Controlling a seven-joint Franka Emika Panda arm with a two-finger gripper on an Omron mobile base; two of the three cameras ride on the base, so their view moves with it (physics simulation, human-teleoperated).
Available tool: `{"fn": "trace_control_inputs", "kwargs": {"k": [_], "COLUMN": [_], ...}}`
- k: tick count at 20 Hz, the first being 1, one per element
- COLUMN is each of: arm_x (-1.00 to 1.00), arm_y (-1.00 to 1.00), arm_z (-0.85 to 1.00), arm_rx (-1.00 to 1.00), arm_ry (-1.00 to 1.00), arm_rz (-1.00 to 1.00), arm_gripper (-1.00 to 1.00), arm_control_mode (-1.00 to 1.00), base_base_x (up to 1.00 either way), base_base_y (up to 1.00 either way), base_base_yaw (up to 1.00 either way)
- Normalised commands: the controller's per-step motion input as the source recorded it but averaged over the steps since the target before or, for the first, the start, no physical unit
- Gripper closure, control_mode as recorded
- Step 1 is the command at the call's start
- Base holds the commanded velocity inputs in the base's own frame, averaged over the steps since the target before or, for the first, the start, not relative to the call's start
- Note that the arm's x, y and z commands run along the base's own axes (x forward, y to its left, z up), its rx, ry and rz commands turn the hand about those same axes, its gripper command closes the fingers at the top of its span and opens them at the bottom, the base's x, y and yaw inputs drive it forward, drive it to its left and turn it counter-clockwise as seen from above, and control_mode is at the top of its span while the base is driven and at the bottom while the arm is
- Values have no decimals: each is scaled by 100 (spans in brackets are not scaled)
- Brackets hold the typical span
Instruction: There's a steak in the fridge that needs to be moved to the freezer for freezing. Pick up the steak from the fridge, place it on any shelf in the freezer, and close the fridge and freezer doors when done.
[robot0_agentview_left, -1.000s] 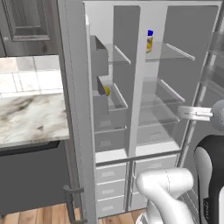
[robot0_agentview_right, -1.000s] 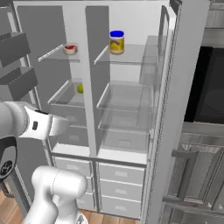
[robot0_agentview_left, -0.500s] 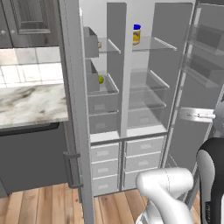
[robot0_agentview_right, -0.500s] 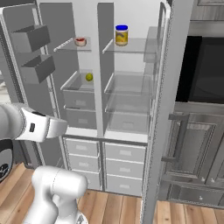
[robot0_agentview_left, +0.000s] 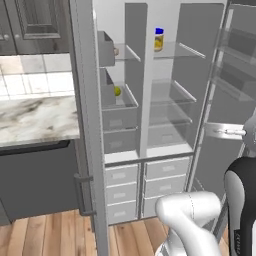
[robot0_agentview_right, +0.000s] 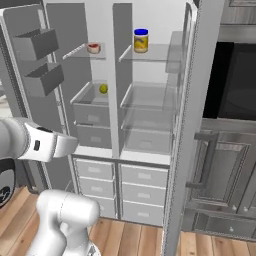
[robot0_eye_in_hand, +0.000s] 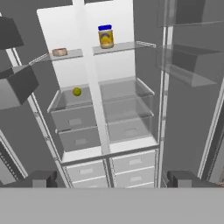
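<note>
The steak (robot0_agentview_right: 93, 48) is a small red and white piece on the top shelf of the left compartment, also seen as steak (robot0_eye_in_hand: 59, 52) in the hand view. In the left base view the steak (robot0_agentview_left: 116, 51) peeks out behind a door bin. Both tall doors stand wide open. My gripper (robot0_eye_in_hand: 112, 179) is open and holds nothing, its dark fingertips (robot0_eye_in_hand: 41, 178) far apart at the bottom of the hand view. It hangs well back from the shelves, facing the open cabinet.
A yellow jar with a blue lid (robot0_agentview_right: 141, 40) stands on the right compartment's top shelf. A small green fruit (robot0_agentview_right: 103, 88) lies in the left bin below the steak. The left door (robot0_agentview_left: 85, 125) carries bins. A marble counter (robot0_agentview_left: 35, 117) lies left, an oven (robot0_agentview_right: 235, 85) right.
The whole picture has shifted in both base views, so the base has driven. The open cabinet now sits more central and farther off. Nothing inside it has moved.
</note>
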Motion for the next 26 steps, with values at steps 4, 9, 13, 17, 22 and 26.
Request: {"fn": "trace_control_inputs", "kwargs": {"k": [4,9,13,17,22,26], "arm_x": [0,0,0,0,0,0], "arm_y": [0,0,0,0,0,0], "arm_z": [0,0,0,0,0,0], "arm_rx": [0,0,0,0,0,0], "arm_ry": [0,0,0,0,0,0], "arm_rz": [0,0,0,0,0,0], "arm_gripper": [-100,-100,-100,-100,-100,-100], "arm_control_mode": [100,100,100,100,100,100], "base_base_x": [51,14,-34,-16,-30,-8], "base_base_y": [-2,-54,-48,2,58,50], "base_base_yaw": [17,11,0,1,2,0]}}
